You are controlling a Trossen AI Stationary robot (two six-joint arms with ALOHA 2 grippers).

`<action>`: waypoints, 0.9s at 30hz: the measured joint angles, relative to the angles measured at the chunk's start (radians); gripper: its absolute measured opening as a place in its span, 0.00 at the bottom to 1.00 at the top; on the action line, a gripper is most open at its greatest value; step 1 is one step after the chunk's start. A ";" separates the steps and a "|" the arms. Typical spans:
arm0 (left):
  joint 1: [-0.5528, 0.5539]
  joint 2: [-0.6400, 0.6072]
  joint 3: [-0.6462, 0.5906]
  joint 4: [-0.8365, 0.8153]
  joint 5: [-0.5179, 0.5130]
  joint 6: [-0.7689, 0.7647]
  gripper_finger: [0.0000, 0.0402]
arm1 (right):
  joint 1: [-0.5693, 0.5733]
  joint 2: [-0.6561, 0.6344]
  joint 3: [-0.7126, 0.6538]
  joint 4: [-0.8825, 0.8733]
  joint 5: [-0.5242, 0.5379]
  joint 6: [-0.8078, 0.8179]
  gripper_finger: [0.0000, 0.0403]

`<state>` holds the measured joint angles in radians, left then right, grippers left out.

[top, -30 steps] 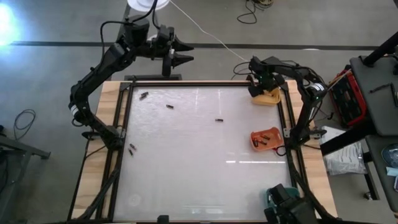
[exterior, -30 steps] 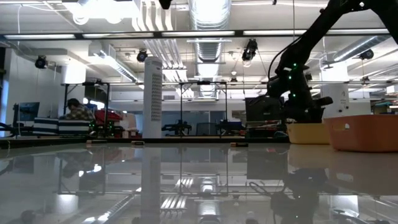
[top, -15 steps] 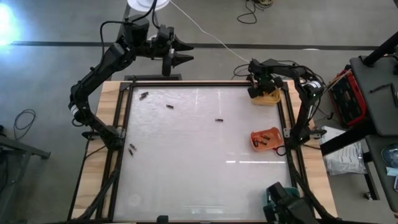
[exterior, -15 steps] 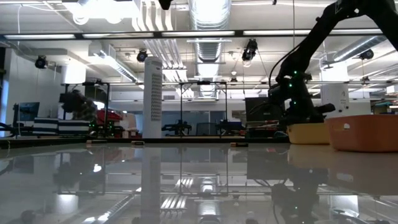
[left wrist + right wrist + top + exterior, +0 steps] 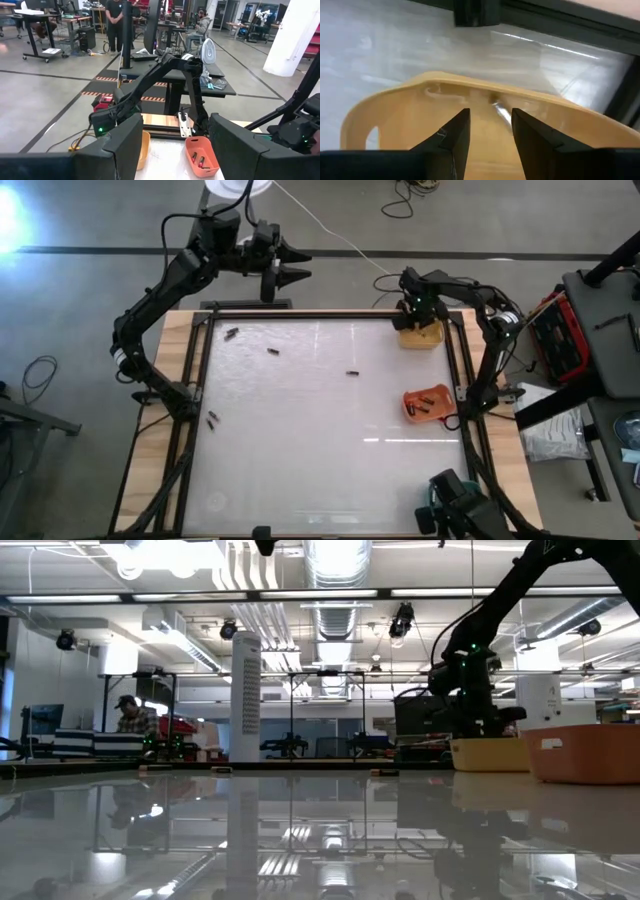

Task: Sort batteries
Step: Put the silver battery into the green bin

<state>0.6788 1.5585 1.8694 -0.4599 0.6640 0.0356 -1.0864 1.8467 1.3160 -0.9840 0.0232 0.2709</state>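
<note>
My right gripper (image 5: 413,305) (image 5: 490,125) hovers open just over the yellow tray (image 5: 423,336) (image 5: 410,115) at the table's far right corner. A silvery battery (image 5: 502,114) lies in that tray below the gap between the fingers. The orange tray (image 5: 424,402) (image 5: 585,752) sits nearer along the right edge and holds dark batteries (image 5: 422,399). Loose dark batteries lie on the table at the far left (image 5: 232,333), (image 5: 272,351), in the middle (image 5: 352,373) and by the left edge (image 5: 212,418). My left gripper (image 5: 292,265) (image 5: 175,150) waits open, raised beyond the far edge.
The table is a glossy white sheet inside a black frame (image 5: 330,312). In the left wrist view the right arm (image 5: 165,75) shows above both trays, and people stand in the room beyond. Another robot arm's gripper sits at the near right edge.
My right gripper stayed low over the yellow tray and shifted slightly toward the table's left. The left arm and the loose batteries kept still.
</note>
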 joint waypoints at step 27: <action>0.000 0.000 0.000 0.006 -0.001 0.000 0.51 | 0.042 -0.025 -0.154 0.020 -0.130 -0.193 0.35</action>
<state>0.6788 1.5585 1.8694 -0.4541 0.6629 0.0357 -1.0444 1.8214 1.1620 -0.9644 -0.1065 0.0774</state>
